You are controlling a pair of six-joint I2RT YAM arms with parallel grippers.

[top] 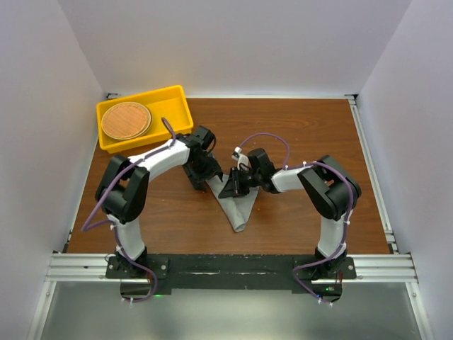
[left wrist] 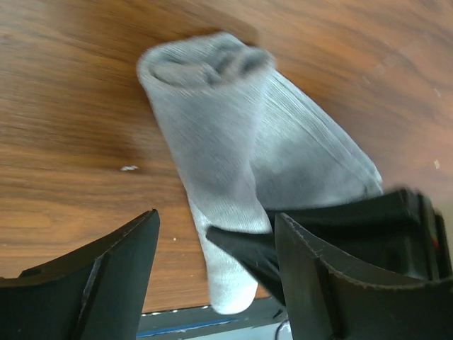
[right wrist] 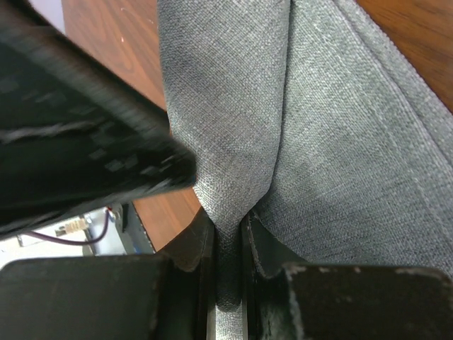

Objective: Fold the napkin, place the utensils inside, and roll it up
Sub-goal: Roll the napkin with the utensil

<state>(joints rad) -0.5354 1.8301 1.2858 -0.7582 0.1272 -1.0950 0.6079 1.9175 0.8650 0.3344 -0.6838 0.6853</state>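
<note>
Brown wood-grain table (top: pixel 304 142) sits between plain white walls, with a yellow tray (top: pixel 168 106) holding a round woven disc (top: pixel 126 120) at the far left corner. We find the grey napkin (top: pixel 239 207) at the centre, gathered into a long tapering bundle. Its wide end lies between the two grippers and its narrow tip points toward the arm bases, so the long axis runs far to near. Our right gripper (right wrist: pixel 228 228) is closed on a raised ridge of cloth. Our left gripper (left wrist: pixel 216 223) hangs with its jaws spread wide, gripping nothing, and the bundle lies just beneath and ahead of it. Both arms look about equally near the wide end, one on each side. The cloth is soft and finely woven with stitched hems, and one end curls into a loose tube. We see no cutlery, and cannot tell whether any lies within the folds. We judge the next move depends on the left jaws closing across the bundle, not along it.
</note>
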